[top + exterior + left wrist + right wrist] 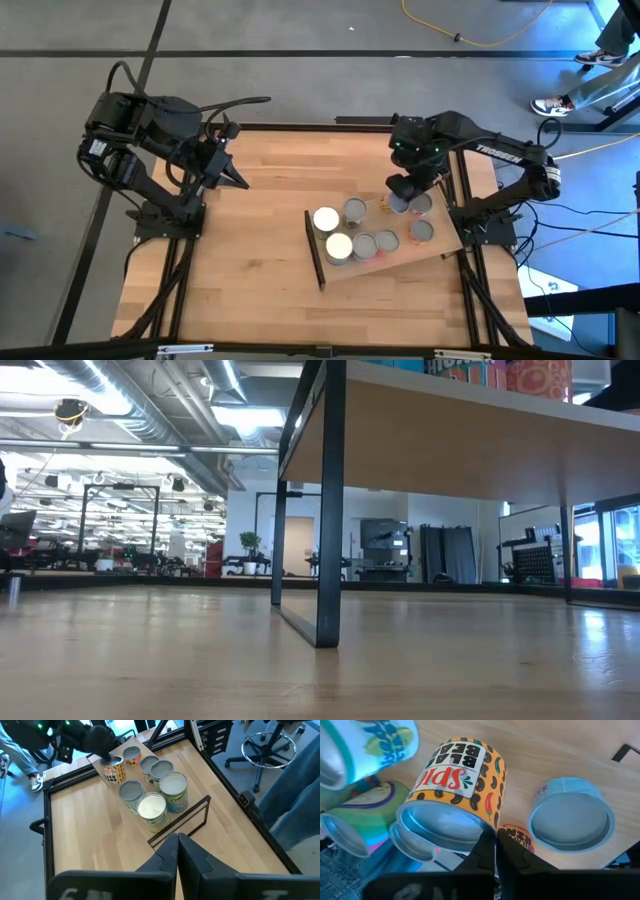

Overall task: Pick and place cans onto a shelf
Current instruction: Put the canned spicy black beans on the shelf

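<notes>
A light wooden table (250,270) stands on grey floor. Cans (355,212) crowd the shelf (440,245). The right gripper (398,203), fingers closed, touches an orange can (457,785); the left gripper (240,180) waits closed.

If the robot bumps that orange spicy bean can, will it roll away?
Probably not. The orange bean can stands upright on the shelf, so it would more likely slide or tip. On its side, its round wall would probably roll. Neighbouring cans might stop it.

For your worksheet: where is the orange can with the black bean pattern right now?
In the high view the orange bean-patterned can stands on the light-wood shelf at the table's right, under the shut right gripper, beside grey-topped cans.
</notes>
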{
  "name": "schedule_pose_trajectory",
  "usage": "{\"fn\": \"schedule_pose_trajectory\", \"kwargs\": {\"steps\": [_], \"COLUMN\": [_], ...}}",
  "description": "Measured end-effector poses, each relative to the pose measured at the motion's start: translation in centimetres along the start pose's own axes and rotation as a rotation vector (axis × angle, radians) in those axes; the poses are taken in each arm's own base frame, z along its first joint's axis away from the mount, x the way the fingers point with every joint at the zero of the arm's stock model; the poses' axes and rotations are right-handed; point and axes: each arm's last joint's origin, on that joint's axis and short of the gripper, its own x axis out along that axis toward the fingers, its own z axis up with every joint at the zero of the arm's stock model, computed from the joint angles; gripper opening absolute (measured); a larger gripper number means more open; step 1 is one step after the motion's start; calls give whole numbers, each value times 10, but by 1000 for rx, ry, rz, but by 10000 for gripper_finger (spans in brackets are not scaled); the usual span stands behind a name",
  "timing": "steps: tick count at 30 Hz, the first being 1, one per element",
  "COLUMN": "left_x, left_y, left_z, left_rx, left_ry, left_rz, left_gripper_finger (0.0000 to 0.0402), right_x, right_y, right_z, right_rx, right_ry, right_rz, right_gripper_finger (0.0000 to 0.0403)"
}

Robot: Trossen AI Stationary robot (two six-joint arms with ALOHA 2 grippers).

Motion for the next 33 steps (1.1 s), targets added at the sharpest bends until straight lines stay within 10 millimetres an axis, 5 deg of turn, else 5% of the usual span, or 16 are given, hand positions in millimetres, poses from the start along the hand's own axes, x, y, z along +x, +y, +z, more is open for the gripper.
{"fn": "schedule_pose_trajectory", "kwargs": {"steps": [33], "left_x": [0], "left_y": [1], "left_z": [0], "left_rx": [0], "left_ry": [6], "left_rz": [21], "left_gripper_finger": [0], "right_x": [25], "right_y": [-9], "right_z": [11], "right_rx": [-77], "right_ry": [63], "right_rz": [54], "right_gripper_finger": [14]}}
